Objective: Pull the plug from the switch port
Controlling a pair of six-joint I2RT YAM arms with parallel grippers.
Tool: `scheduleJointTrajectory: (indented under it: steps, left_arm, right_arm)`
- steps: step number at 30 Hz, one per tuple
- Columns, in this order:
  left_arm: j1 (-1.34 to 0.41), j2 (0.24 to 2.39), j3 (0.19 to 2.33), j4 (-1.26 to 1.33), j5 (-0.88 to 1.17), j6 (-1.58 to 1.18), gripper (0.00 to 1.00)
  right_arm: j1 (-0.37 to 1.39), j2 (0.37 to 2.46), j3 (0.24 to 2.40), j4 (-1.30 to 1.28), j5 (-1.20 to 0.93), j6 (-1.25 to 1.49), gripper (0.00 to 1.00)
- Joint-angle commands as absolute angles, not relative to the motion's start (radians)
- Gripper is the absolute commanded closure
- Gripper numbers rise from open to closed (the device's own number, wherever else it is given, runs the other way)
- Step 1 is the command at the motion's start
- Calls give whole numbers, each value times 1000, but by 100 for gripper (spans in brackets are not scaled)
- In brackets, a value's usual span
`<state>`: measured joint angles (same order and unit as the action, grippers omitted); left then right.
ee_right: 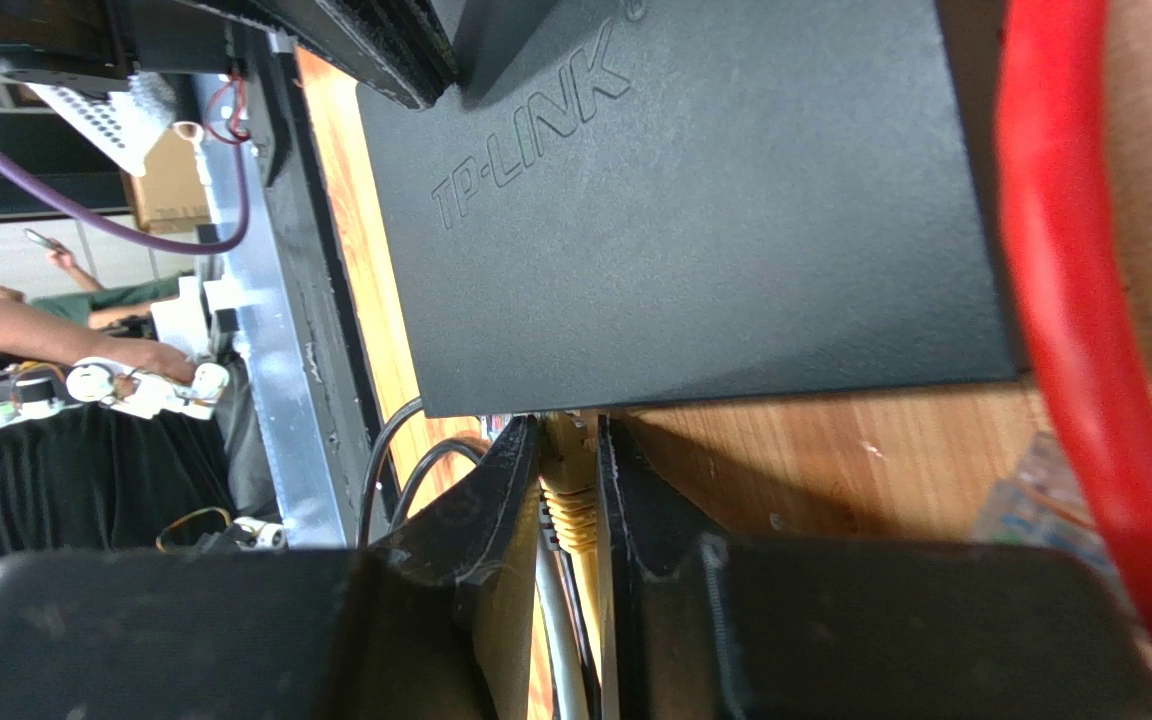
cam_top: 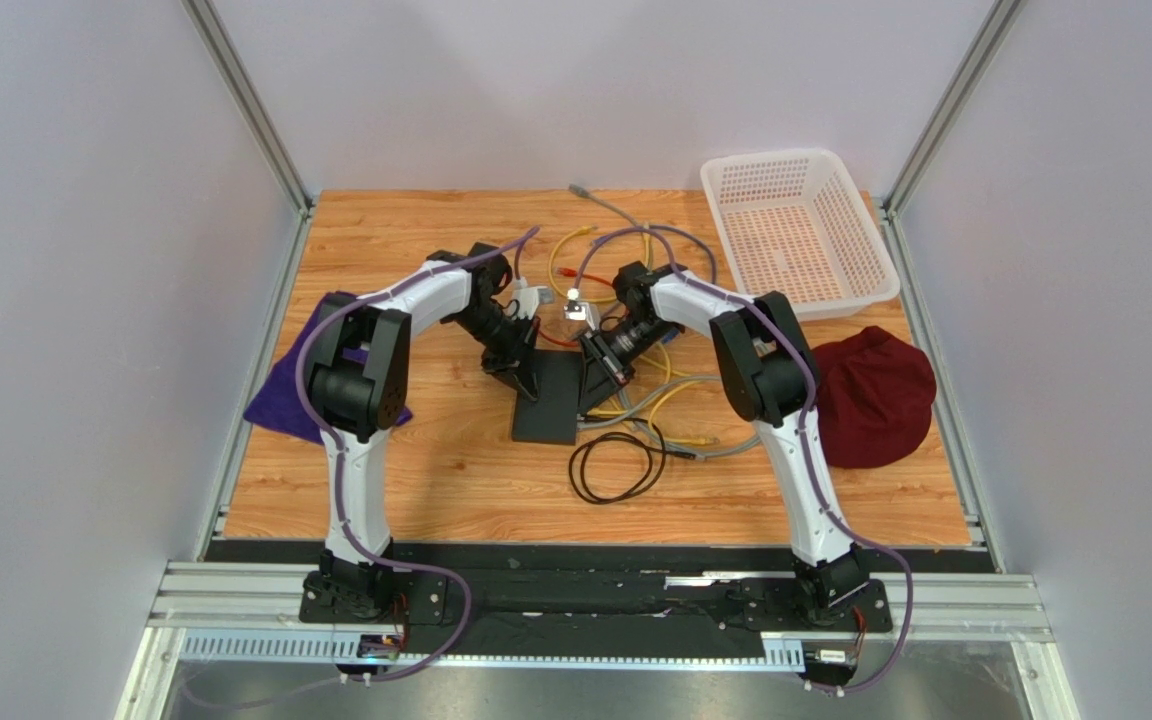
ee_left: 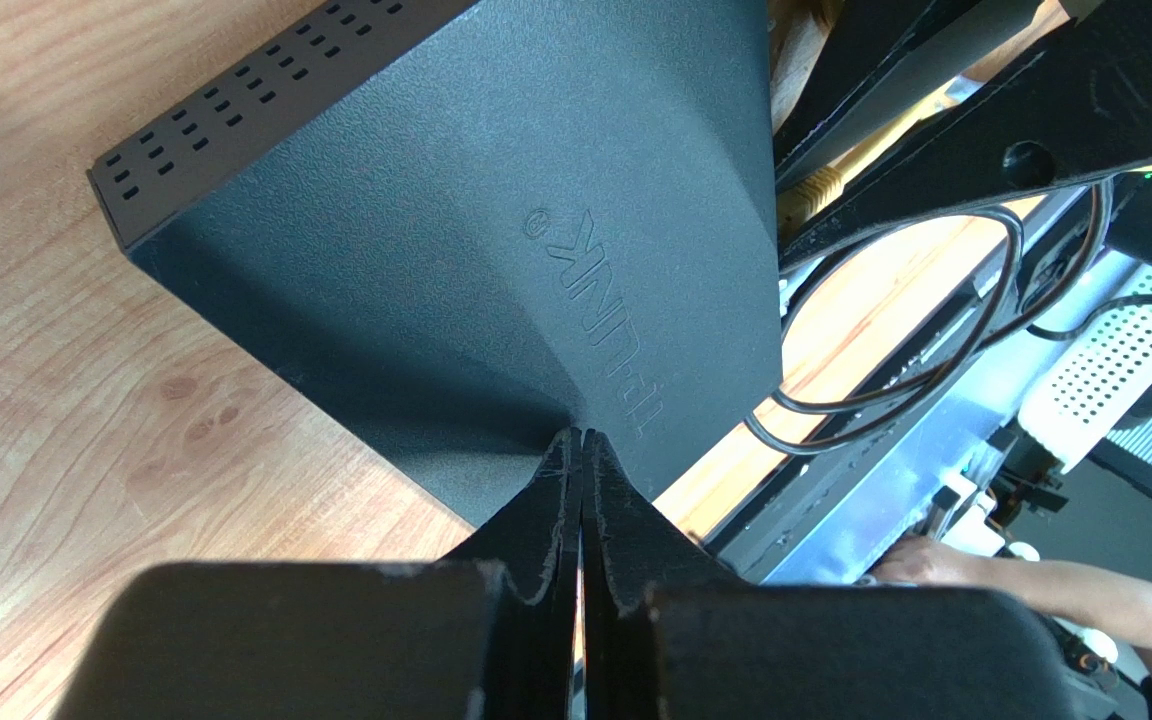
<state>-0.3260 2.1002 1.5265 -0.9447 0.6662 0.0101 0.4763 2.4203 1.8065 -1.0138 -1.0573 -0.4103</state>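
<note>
Table [cam_top: 432, 465]: a wooden top, seen from its near edge, with two arms reaching in to meet at the middle.
Basket [cam_top: 815, 305]: white plastic mesh, at the far corner, about 1 o'clock.
Red cloth [cam_top: 871, 393]: bunched at 3 o'clock on the table's edge; a purple cloth [cam_top: 279, 402] lies at 9 o'clock.
Cables [cam_top: 657, 398]: a loose yellow, grey and black tangle from 12 to 4 o'clock of the centre.
Switch [cam_top: 545, 402]: at the table's centre, lying flat. It is a matte black box with vent slots on one side wall and a raised TP-LINK logo on top [ee_right: 687, 210].
Left gripper [ee_left: 584, 438]: fingers pressed together, gripping nothing, tips resting on the switch's top [ee_left: 462, 255], apparently to pin it down.
Right gripper [ee_right: 567, 435]: at the switch's 3 o'clock edge, fingers closed in on the plug, likely ready to draw it out.
Plug [ee_right: 570, 510]: yellow ribbed boot, seated against the switch's edge; the port itself is hidden.
</note>
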Motion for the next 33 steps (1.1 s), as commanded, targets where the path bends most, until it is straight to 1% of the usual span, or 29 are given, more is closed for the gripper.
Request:
scheduleJointTrajectory:
  steps: [1, 5, 6, 7, 8, 10, 12, 16, 21, 24, 27, 31, 33]
  left_arm:
    - [-330, 2111, 1545, -928, 614, 49, 100]
    - [-330, 2114, 1539, -928, 618, 49, 100]
    - [-330, 2115, 1539, -928, 620, 49, 100]
    - [-330, 2118, 1540, -928, 620, 48, 100]
    - [-330, 2120, 1543, -930, 618, 49, 100]
    - [-330, 2121, 1548, -933, 618, 49, 100]
    - [-330, 2125, 1551, -934, 618, 51, 100]
    - [-330, 2126, 1549, -936, 620, 51, 100]
    - [-330, 2140, 1560, -945, 623, 49, 100]
    - [-330, 2149, 1572, -953, 623, 51, 100]
    - [-330, 2151, 1582, -954, 621, 55, 100]
    - [-330, 2149, 1583, -956, 617, 58, 100]
    - [-330, 2149, 1580, -956, 618, 58, 100]
  right_arm:
    - [508, 2490, 1839, -1043, -775, -439, 86]
    - [514, 2532, 1939, -1145, -746, -434, 87]
    - [509, 2545, 1978, -1170, -758, -471, 87]
    - [509, 2565, 1999, -1211, -855, -526, 86]
    - [500, 2578, 2028, -1320, -903, -578, 86]
    - [479, 2614, 2098, -1344, -901, -563, 91]
    - [466, 2628, 2126, -1367, -899, -555, 93]
    - [469, 2593, 2094, -1351, -867, -548, 96]
    - [469, 2585, 2102, -1425, -795, -629, 100]
    - [469, 2579, 2086, -1431, -710, -658, 100]
    - [466, 2592, 2126, -1485, -701, -686, 100]
    - [465, 2595, 2166, -1540, -622, -747, 100]
    - [462, 2568, 2160, -1542, -617, -770, 100]
